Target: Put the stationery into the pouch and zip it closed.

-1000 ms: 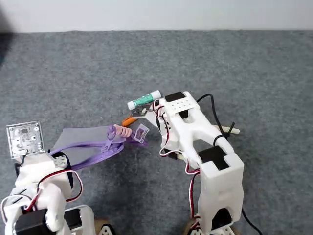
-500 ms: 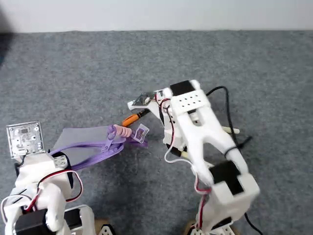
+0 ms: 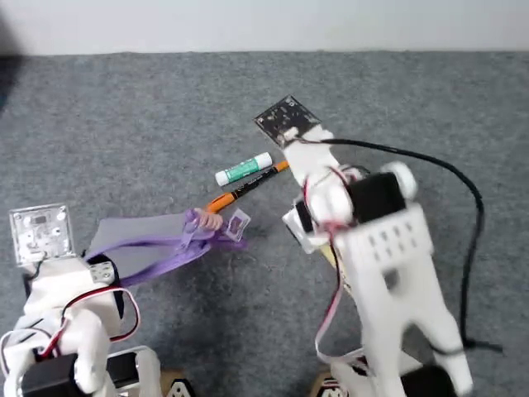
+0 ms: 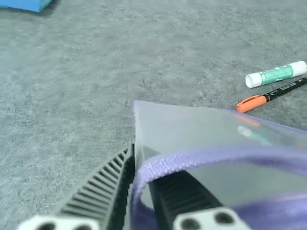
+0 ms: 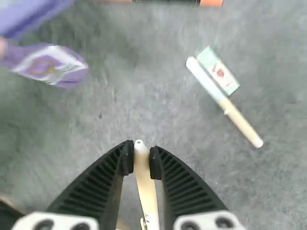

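Left pincer (image 4: 134,155): pressed together on a corner of the pouch (image 4: 201,136), gripping its clear wall beside the purple zip band.

In the high view the pouch is held up at 8 o'clock off the table (image 3: 124,107). Its tag (image 3: 238,224) points toward the centre.

Glue stick (image 3: 244,169) and orange pen (image 3: 248,188): side by side on the table at 1 o'clock from the tag, both outside the pouch. The pen's orange end is near the tag.

Right pincer (image 5: 139,152): pinching the tip of a cream pen (image 5: 144,184). Ahead of it a second cream pen (image 5: 225,103) lies on the table, with a green-and-white block (image 5: 218,70) just beside one end.
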### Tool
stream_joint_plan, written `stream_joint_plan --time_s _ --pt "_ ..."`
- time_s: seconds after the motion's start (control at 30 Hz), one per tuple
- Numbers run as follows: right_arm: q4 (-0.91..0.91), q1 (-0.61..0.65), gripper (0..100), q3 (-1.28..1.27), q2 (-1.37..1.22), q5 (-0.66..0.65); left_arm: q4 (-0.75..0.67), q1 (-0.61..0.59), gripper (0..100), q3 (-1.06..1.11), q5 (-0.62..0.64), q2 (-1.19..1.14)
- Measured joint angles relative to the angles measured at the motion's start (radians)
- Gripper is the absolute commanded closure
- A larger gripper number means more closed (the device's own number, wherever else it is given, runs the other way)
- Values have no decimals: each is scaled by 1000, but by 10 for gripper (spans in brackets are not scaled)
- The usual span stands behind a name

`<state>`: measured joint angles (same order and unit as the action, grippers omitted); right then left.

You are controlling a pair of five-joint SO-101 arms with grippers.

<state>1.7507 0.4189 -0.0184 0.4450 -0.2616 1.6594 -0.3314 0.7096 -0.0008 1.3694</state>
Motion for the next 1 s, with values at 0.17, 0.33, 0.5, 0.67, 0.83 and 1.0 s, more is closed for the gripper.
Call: stream_joint_plan --time_s 0.17,0.33,0.5,0.67,0.83,1.0 --pt "0 49 991 0 181 104 68 74 985 -152 5 -158" --pt "-11 104 991 0 336 333 77 127 985 -321 5 -305" --pt "-161 149 991 0 434 488 77 183 985 -387 5 -373" --pt "-381 195 991 0 439 520 77 233 985 -374 5 -388" --pt "-612 270 991 0 442 519 77 242 985 -299 5 -377" --pt "-744 377 991 0 436 462 77 241 985 -232 5 -377"
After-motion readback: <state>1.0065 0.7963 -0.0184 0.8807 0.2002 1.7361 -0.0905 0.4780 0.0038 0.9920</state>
